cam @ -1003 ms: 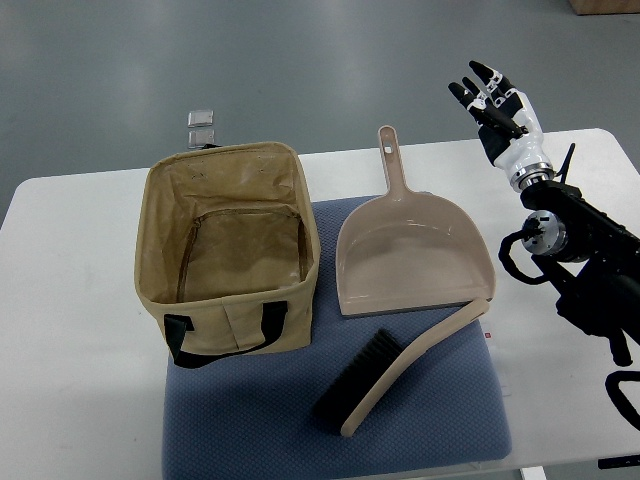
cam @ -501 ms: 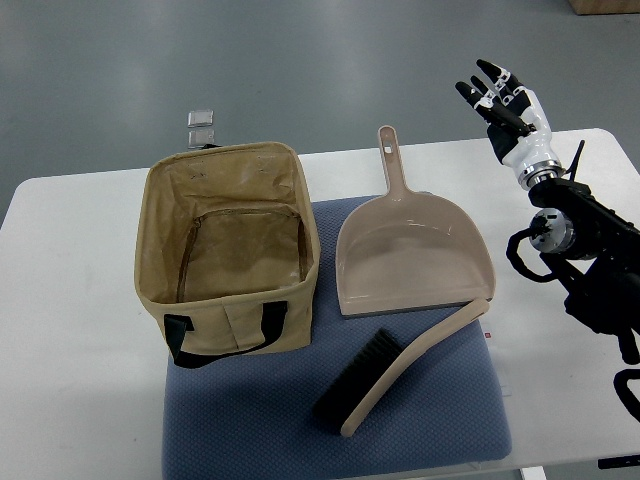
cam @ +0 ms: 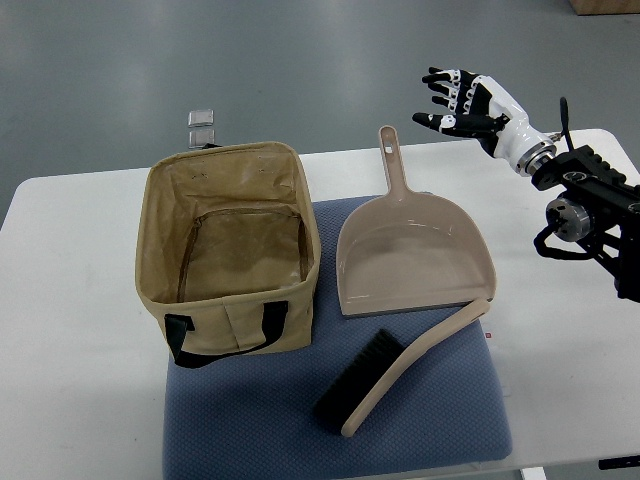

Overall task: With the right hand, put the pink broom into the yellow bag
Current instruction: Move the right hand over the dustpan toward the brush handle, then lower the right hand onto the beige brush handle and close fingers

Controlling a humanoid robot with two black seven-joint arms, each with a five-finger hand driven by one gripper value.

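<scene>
Top view, scene: a white table (cam: pixel 80 300) fills most of the frame, with a blue mat (cam: pixel 260 420) laid on its lower middle.
Top view, right hand: the right hand (cam: pixel 462 100) sits in the upper right of the frame, its arm coming in from the right edge. Its fingers (cam: pixel 440 76) are spread and point toward the left of the frame; it holds nothing and touches nothing.
Top view, left hand: not in the picture.
Top view, pink broom: the pink broom (cam: pixel 405 372) lies flat on the mat in the lower middle of the frame, just below the dustpan (cam: pixel 410 255). Its dark bristles (cam: pixel 355 385) are at the lower-left end; its handle tip is at the upper right, touching or nearly touching the dustpan's lower right corner.
Top view, yellow bag: the yellow bag (cam: pixel 228 255) stands open-mouthed in the left middle of the frame, its lower edge on the mat, nothing visible inside.
Top view, key relation: the broom lies well below the right hand and somewhat to its left, with the dustpan between them. The broom's long axis runs diagonally from lower left to upper right, so the handle end is the end nearer the hand.
Top view, nearer arm: only the right arm shows, and the handle tip points toward its side of the frame.
Top view, step in hand: judged as the approach before any grasp; the broom is untouched and the bag waits to the broom's upper left.
Top view, next move: likely the hand must descend past the dustpan's right side to reach the handle.
</scene>
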